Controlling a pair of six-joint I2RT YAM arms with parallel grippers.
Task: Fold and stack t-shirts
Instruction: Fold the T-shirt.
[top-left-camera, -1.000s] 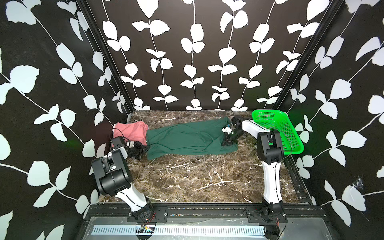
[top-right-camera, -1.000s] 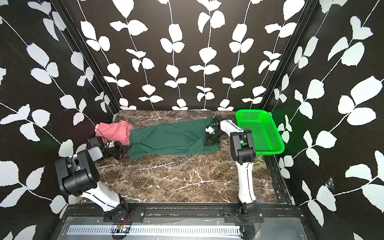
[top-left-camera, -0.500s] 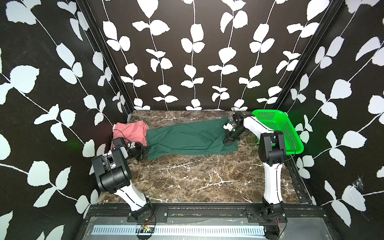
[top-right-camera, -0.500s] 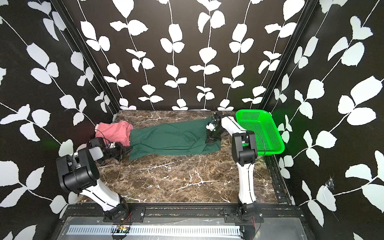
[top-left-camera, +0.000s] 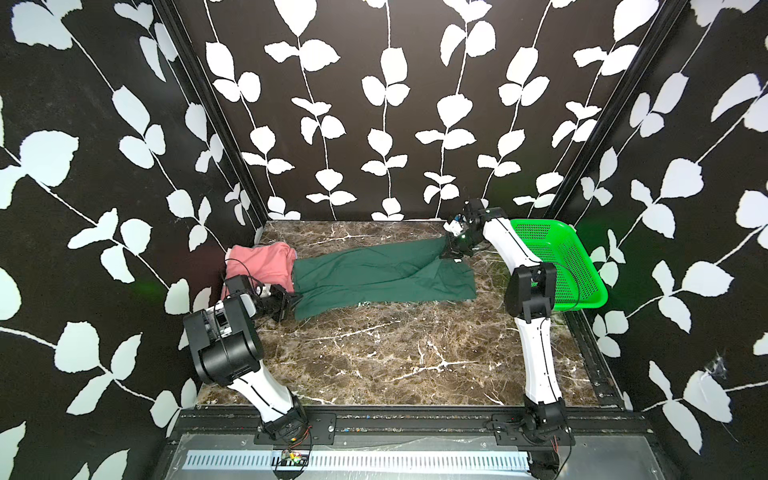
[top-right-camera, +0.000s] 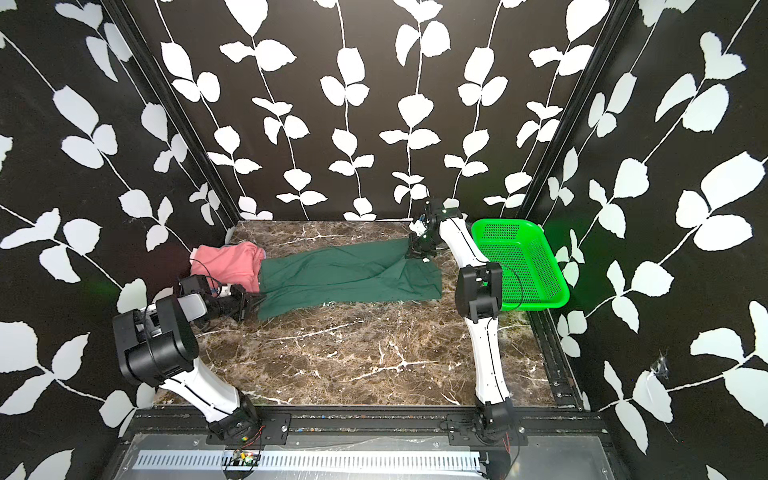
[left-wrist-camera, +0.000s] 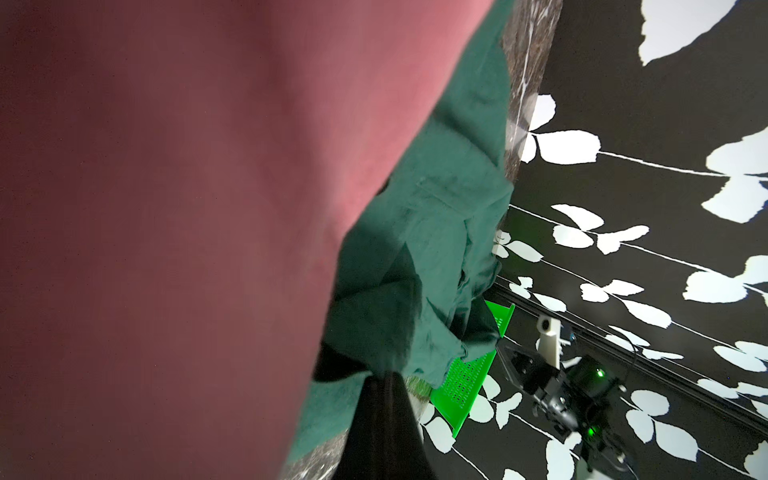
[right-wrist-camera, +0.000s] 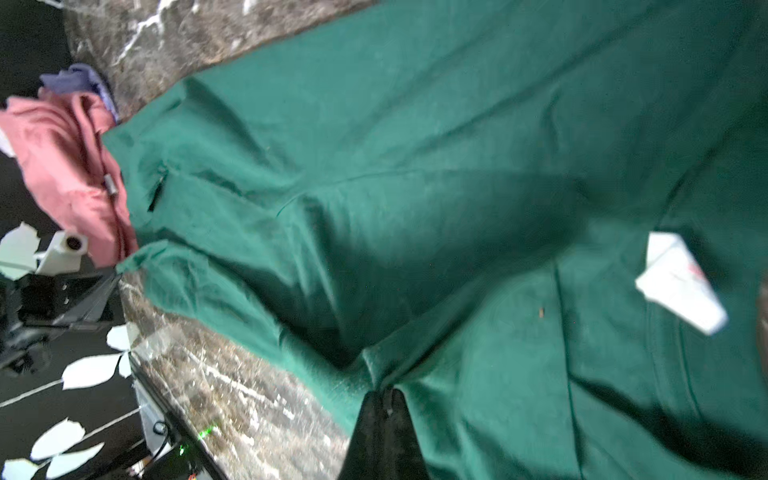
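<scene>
Three t-shirts, two grippers and one basket show. At the left edge of the brown marble worktop (top-left-camera: 374, 353) lies a crumpled salmon-pink cloth t-shirt (top-left-camera: 262, 266); only the right wrist view shows a lavender cloth t-shirt (right-wrist-camera: 79, 81) peeping out beside it. Just in front, the left gripper (top-left-camera: 291, 301) sits low, its jaws together on the near left corner of the dark forest-green cloth t-shirt (top-left-camera: 374, 274), the cloth bunched at the fingertips in the left wrist view. That t-shirt lies across the back half of the worktop as a long band, its left end touching the pink one, with a diagonal fold near its right end. The right wrist view alone shows a white label (right-wrist-camera: 681, 286) on it. The right gripper (top-left-camera: 451, 251) is pinched on its far right corner, just beside the bright green perforated plastic basket (top-left-camera: 557, 257) at the right edge
</scene>
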